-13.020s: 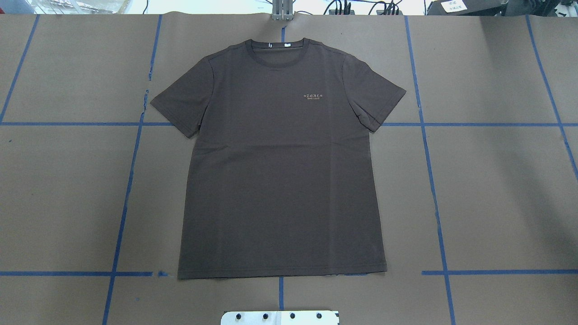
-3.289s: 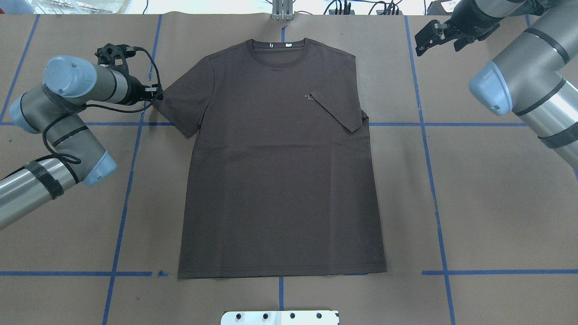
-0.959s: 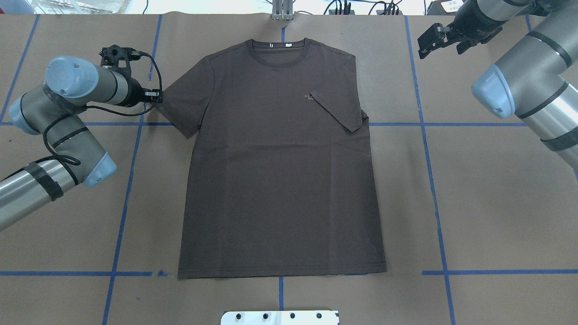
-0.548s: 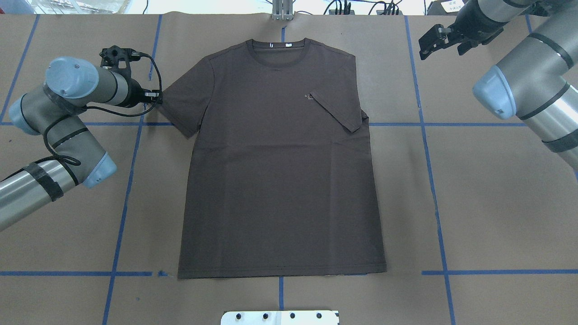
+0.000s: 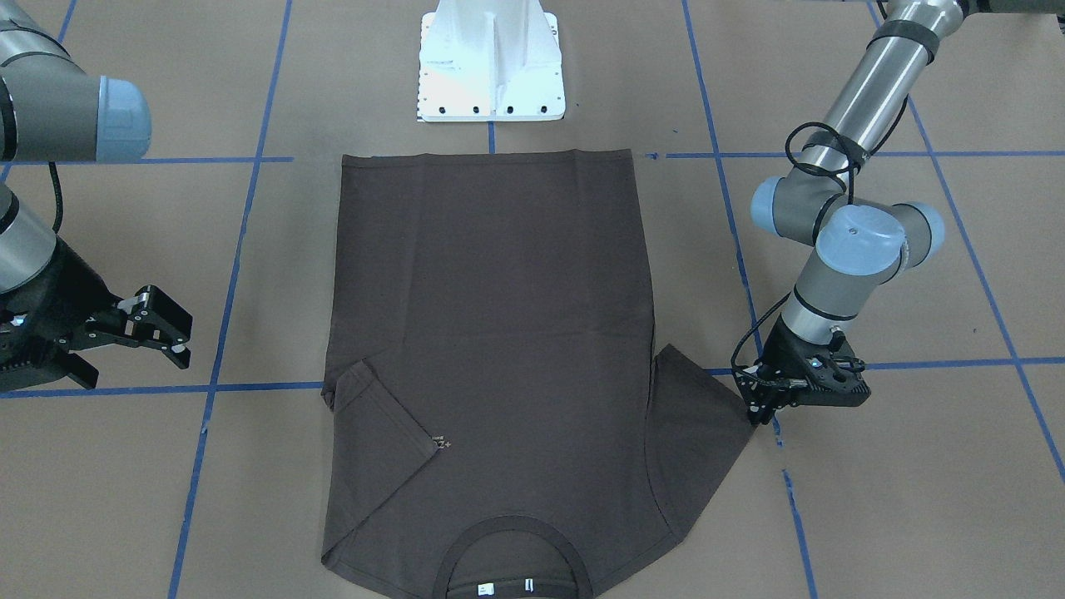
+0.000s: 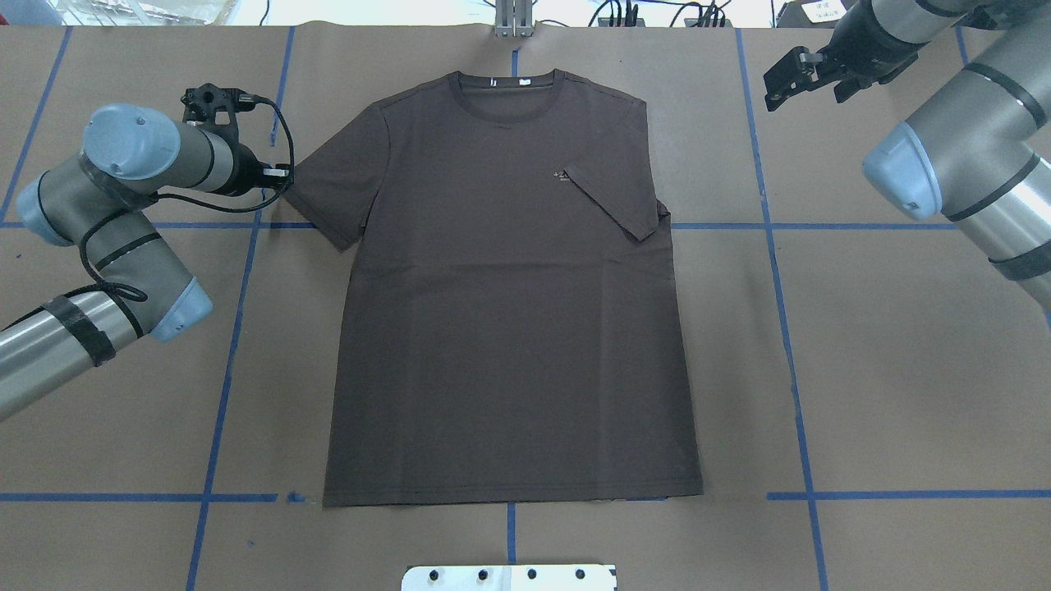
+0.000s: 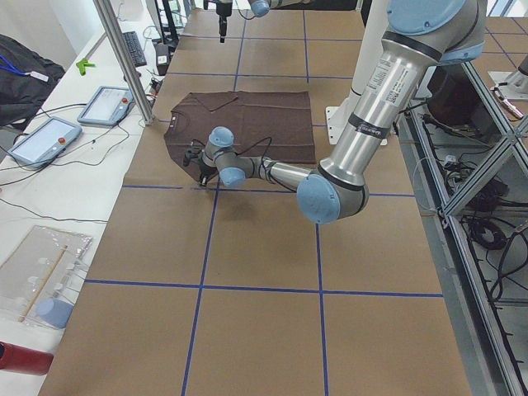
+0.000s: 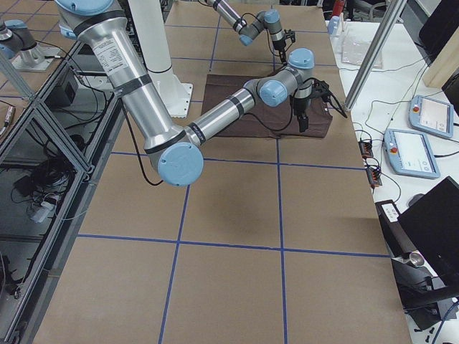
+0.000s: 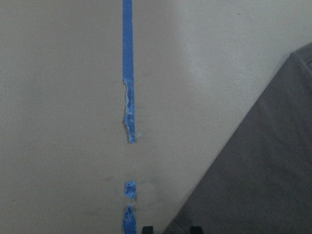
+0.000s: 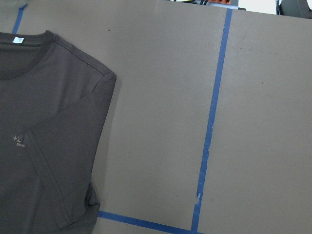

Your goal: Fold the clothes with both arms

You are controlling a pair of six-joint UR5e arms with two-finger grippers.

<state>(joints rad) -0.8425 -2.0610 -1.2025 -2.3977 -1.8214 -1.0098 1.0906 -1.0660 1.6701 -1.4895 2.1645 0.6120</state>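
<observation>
The dark brown T-shirt (image 6: 509, 312) lies flat on the table, collar at the far edge. Its sleeve on the right arm's side (image 6: 612, 205) is folded in over the chest logo. The other sleeve (image 6: 328, 189) lies spread out. My left gripper (image 6: 282, 171) is down at that sleeve's outer corner. In the left wrist view its fingertips (image 9: 146, 229) stand a little apart, nearly closed, with the sleeve corner (image 9: 253, 170) between them. My right gripper (image 5: 183, 337) hovers open and holds nothing, off the shirt beyond the folded shoulder (image 10: 105, 78).
Brown paper with blue tape lines (image 6: 788, 328) covers the table. The white base pedestal (image 5: 491, 66) stands just behind the shirt's hem. Cables and a metal bracket (image 6: 513, 20) line the far edge. Teach pendants (image 7: 41, 136) lie on a side bench.
In the last second the right gripper drifted slightly outward and the left gripper stayed at the sleeve corner. Thirteen seconds ago both sleeves lay spread and no arm was in view.
</observation>
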